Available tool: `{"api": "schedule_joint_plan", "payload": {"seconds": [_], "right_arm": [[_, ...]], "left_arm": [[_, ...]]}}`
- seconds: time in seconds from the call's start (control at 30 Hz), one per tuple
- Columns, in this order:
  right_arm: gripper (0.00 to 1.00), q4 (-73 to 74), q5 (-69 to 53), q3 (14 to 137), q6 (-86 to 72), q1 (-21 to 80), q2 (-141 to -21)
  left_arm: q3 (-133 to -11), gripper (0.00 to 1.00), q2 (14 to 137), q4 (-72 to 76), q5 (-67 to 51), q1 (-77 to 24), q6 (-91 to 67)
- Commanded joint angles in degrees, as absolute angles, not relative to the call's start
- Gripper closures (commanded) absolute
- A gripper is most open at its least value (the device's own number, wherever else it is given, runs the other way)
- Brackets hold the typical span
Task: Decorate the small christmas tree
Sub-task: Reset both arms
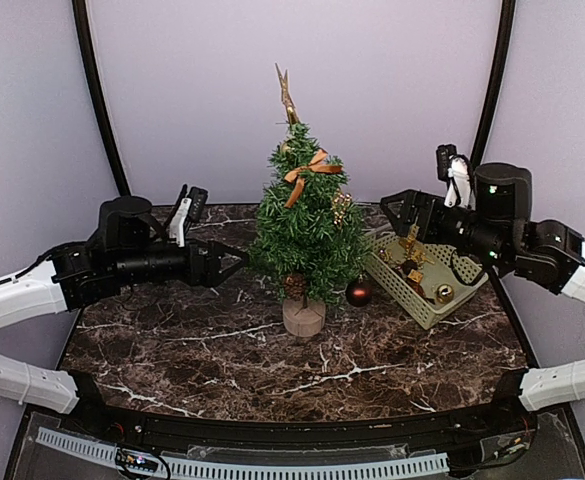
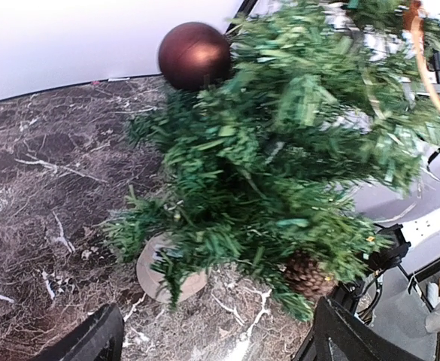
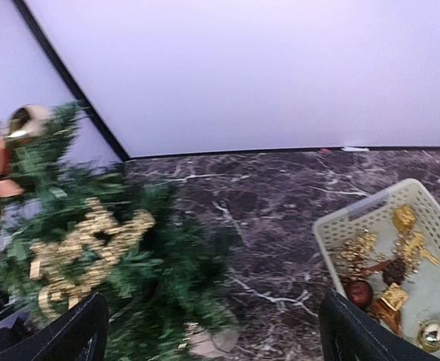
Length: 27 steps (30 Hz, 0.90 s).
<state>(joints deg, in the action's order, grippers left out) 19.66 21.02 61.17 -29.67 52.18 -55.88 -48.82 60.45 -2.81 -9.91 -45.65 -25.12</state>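
Where tree point(image 1: 307, 225) stands, tabletop point(image 1: 172, 340) is marble; walls point(image 1: 292, 80) pale.

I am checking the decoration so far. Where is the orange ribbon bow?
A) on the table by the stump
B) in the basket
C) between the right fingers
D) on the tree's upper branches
D: the orange ribbon bow hangs high on the small christmas tree, under its gold topper.

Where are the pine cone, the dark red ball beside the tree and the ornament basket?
pine cone point(image 2: 306, 274): left wrist view, middle of its scales.
dark red ball point(image 2: 195, 56): left wrist view, centre of the sphere.
ornament basket point(image 3: 362, 204): right wrist view, its upper-left rim.
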Motion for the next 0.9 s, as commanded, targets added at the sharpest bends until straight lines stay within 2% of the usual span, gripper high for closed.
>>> {"api": "schedule_joint_plan", "payload": {"seconds": [0.0,0.2,0.3,0.57,0.87], "right_arm": [[0.01,17.27,14.31,56.33,-31.98,42.05,-55.99],[0.01,8.98,6.01,47.43,-30.90,28.05,-57.15],[0.01,5.12,5.56,44.75,-27.86,22.82,-58.92],[0.01,-8.33,3.60,39.13,-21.67,10.18,-63.53],[0.01,-18.70,2.38,33.17,-18.79,-4.28,-63.92]], "left_arm": [[-49.74,0.10,62.09,0.74,-12.99,-43.12,-27.65],[-45.78,0.10,62.80,4.67,-15.25,-34.98,-27.31],[-44.05,0.10,63.38,6.10,-16.12,-27.20,-23.65],[-35.24,0.10,66.89,24.34,-21.13,-6.27,-19.75],[-27.74,0.09,67.12,35.28,-21.39,10.05,-17.11]]}}
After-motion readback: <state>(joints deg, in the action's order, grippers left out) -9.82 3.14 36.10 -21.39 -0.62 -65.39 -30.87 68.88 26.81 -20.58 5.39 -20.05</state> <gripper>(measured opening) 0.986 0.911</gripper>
